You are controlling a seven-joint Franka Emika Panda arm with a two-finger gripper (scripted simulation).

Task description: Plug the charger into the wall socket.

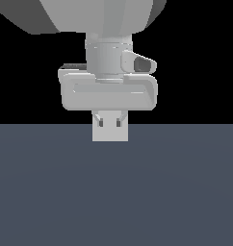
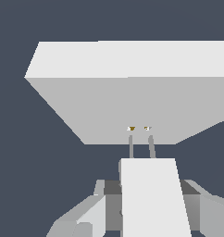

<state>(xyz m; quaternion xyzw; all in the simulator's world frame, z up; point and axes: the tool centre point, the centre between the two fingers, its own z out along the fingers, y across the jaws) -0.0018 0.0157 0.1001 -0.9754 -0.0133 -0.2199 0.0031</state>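
Observation:
In the wrist view my gripper [image 2: 147,192] is shut on the charger [image 2: 153,199], a near-white block with two thin grey prongs [image 2: 131,147] sticking out ahead. The prongs point at two small holes [image 2: 131,128] in the face of the wall socket [image 2: 127,102], a large light-grey slab close in front. The prong tips reach almost to the holes; I cannot tell whether they have entered. In the exterior view the gripper [image 1: 110,122] hangs low with a light-grey square, the wall socket [image 1: 110,135], behind its fingertips. The charger blends into it there.
A flat dark blue-grey floor [image 1: 113,192] spreads under everything, with black background above it. The arm's wide grey hand [image 1: 109,91] and wrist fill the upper middle of the exterior view.

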